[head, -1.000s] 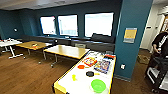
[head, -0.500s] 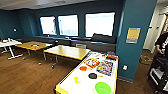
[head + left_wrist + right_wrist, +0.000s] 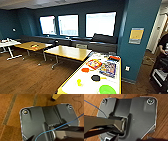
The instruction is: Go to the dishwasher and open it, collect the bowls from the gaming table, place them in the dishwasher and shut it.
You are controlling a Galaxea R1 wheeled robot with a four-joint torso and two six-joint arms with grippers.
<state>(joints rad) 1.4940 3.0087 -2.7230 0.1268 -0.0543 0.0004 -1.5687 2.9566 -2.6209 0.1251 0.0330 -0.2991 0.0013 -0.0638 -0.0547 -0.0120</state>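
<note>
Gaming table (image 3: 75, 85) just ahead, bowls (image 3: 107, 89) aboard

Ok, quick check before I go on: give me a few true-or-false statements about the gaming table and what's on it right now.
1. The lime-green bowl sits on the gaming table at its near end. True.
2. A small yellow bowl lies on the white top, to the green one's left in the head view. True.
3. The green bowl is stacked inside the yellow bowl. False: they lie apart on the top.
4. The far half of the table holds colourful flat boxes. True.
5. The table has a green field with rods. False: its top is smooth white with a yellow rim.
</note>
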